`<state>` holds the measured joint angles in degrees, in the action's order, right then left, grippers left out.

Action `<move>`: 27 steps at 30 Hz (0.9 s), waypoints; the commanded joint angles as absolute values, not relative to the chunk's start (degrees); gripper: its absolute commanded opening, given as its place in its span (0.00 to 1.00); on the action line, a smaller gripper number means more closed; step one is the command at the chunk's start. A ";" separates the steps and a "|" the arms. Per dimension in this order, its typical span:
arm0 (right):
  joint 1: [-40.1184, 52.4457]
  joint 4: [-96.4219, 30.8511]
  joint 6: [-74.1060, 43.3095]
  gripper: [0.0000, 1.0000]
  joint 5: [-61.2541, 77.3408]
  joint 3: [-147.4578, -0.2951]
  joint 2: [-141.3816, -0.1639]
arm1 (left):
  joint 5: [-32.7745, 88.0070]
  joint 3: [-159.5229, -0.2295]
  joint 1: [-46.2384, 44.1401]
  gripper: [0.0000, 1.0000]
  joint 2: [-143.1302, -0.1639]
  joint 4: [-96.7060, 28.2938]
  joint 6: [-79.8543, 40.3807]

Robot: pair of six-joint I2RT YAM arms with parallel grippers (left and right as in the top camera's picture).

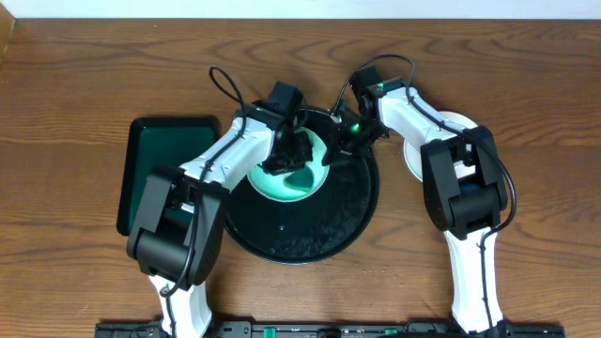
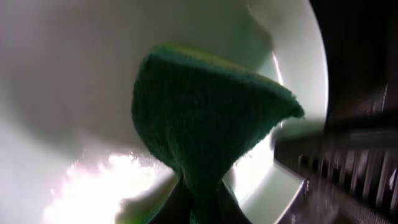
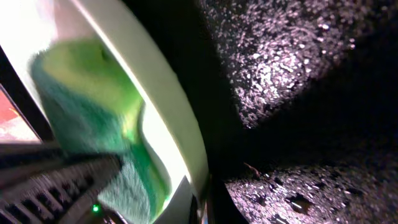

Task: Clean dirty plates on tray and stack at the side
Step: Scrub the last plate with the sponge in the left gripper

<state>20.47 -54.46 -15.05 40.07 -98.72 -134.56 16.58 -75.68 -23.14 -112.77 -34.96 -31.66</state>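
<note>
The left arm reaches from the near left over the tray (image 1: 310, 235). Its left fingers (image 1: 285, 155) are clamped on a green sponge (image 2: 205, 118), which is pressed into the plate (image 1: 282, 183). The right arm bends in from the right, and the right fingers (image 1: 344, 143) pinch the plate's right rim. The pale mint plate sits tilted on the tray's far half.
</note>
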 commanded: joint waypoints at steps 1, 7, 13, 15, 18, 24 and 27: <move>19.25 -53.52 -17.45 0.01 34.94 -96.95 -137.91 | 1.43 -77.73 -22.90 0.07 -113.65 -34.28 -34.74; 19.53 -53.47 -17.30 0.01 34.79 -96.95 -137.91 | -16.58 -80.27 -21.17 0.07 -113.67 -40.88 -31.55; 19.55 -53.56 -17.30 0.01 34.81 -96.95 -137.91 | -2.63 -80.27 -21.52 0.07 -113.71 -43.75 -21.28; 19.55 -53.56 -17.30 0.01 34.81 -96.95 -137.91 | 7.42 -80.03 -21.74 0.07 -113.71 -45.47 -17.39; 19.55 -53.58 -17.30 0.01 34.81 -96.95 -137.91 | 12.71 -79.59 -22.37 0.07 -113.73 -48.95 -14.09; 19.55 -53.58 -17.32 0.01 34.81 -96.95 -137.91 | 20.64 -79.46 -22.63 0.07 -113.75 -51.05 6.22; 19.55 -53.76 -17.32 0.01 34.81 -96.95 -137.91 | 20.78 -79.46 -22.63 0.07 -113.75 -41.69 6.61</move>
<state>20.49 -54.06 -14.98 40.16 -98.65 -134.56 16.67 -79.35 -22.24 -112.84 -46.63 1.43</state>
